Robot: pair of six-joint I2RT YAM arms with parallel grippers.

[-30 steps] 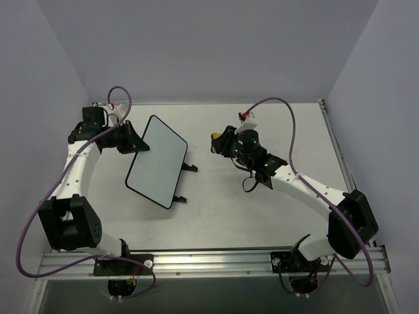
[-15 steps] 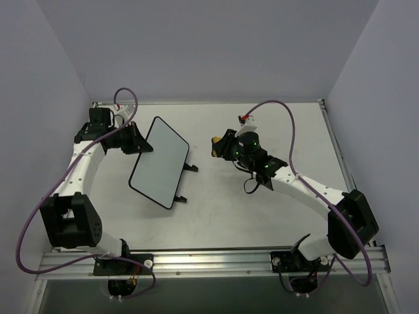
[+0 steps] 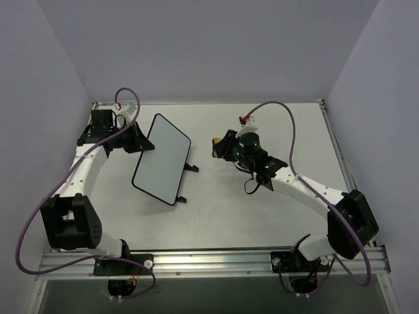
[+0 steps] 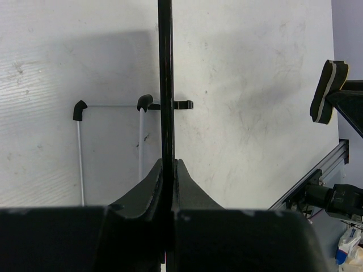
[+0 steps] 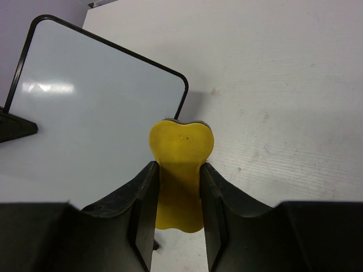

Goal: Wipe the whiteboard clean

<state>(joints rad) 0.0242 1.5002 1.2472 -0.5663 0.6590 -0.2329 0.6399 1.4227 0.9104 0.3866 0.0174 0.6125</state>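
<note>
Clean whiteboard (image 3: 162,159), tilted, left side

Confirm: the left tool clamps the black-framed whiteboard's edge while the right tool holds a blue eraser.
Not blue: the right wrist view shows the right tool holding a flat yellow eraser. The left tool does clamp the black-framed whiteboard at its edge.

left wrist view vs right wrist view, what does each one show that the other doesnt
Only left wrist: the whiteboard edge-on, its frame pinched by the left gripper, and a metal rail beside the table. Only right wrist: the board's white face, with no marks visible, and the right gripper clamped on the yellow eraser, broad side showing. Both: the whiteboard, the eraser and the table.
</note>
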